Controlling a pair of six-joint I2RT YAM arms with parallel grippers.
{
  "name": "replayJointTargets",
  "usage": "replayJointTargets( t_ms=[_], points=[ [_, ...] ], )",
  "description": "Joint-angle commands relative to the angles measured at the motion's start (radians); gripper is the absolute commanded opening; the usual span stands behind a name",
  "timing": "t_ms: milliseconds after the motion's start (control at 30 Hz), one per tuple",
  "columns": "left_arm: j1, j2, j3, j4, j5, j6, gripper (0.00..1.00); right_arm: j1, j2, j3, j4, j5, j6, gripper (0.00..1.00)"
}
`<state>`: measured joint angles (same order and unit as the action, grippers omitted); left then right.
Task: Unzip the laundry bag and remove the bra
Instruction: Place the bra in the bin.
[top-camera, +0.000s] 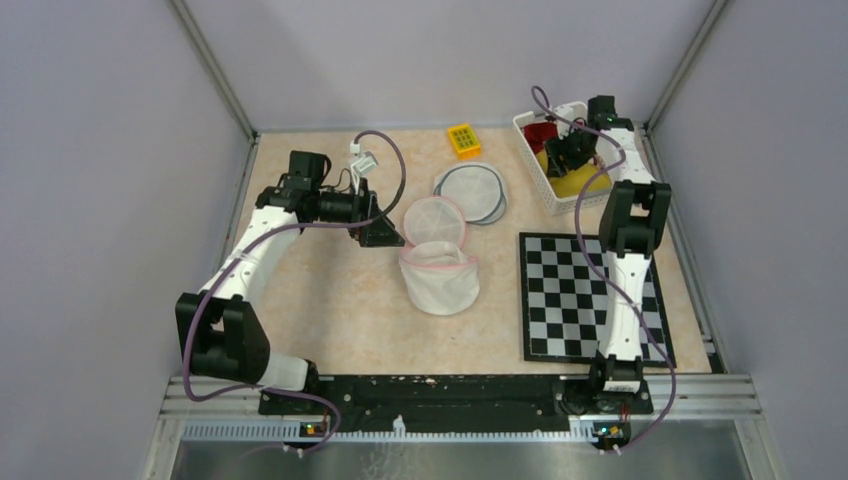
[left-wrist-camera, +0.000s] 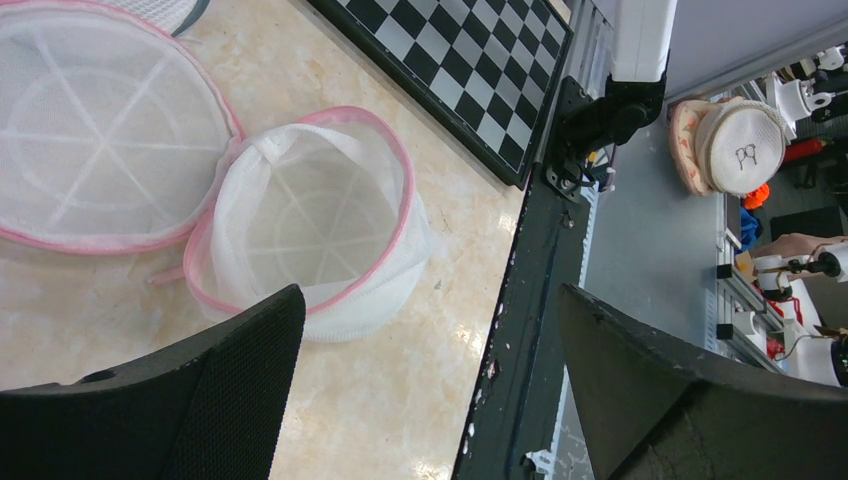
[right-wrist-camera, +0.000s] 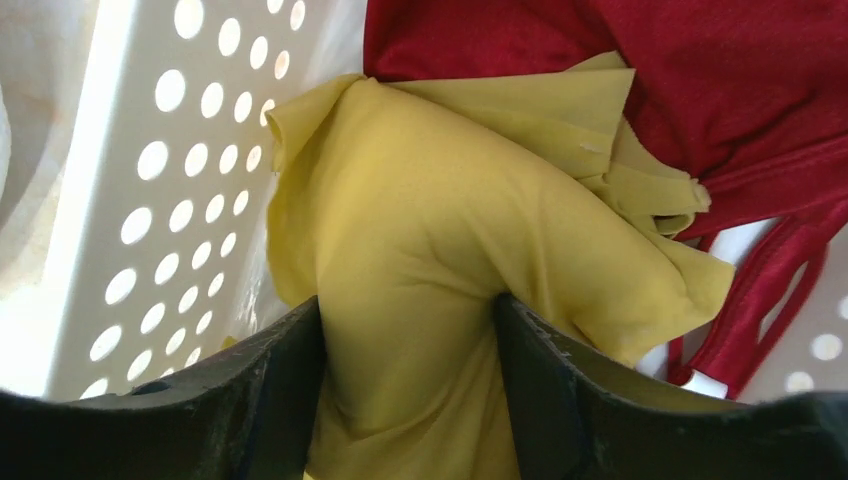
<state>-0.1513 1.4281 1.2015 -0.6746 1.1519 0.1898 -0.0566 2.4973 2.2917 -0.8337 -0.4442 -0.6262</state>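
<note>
No readable text, label or number anywhere in view.

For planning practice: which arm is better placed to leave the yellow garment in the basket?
Right. The right gripper straddles the yellow garment inside the basket; the left gripper hangs open near the laundry bag.

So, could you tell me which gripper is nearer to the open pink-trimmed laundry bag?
Left. The left gripper hovers just beside the laundry bag, while the right gripper is inside the white basket, far off.
</note>
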Motion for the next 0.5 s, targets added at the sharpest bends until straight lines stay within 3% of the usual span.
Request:
replayJointTargets(
  t_ms=[0,100,300,467],
  points=[
    [0.006,0.001,-0.002,-0.002,0.019,0.023,0.99,0.01,0.005,0.012,0.008,0.015,0.035,0.47],
    [0.005,-0.002,-0.002,-0.009,0.018,0.028,0.99,0.008,-0.019,0.009,0.027,0.011,0.036,0.3],
    [0.006,-0.012,-0.003,-0.016,0.019,0.034,0.99,-0.015,-0.147,-0.069,0.117,-0.045,0.067,0.08],
    [0.006,-0.016,-0.005,-0.019,0.019,0.043,0.99,-0.05,-0.272,-0.198,0.252,-0.11,0.098,0.0]
  ],
)
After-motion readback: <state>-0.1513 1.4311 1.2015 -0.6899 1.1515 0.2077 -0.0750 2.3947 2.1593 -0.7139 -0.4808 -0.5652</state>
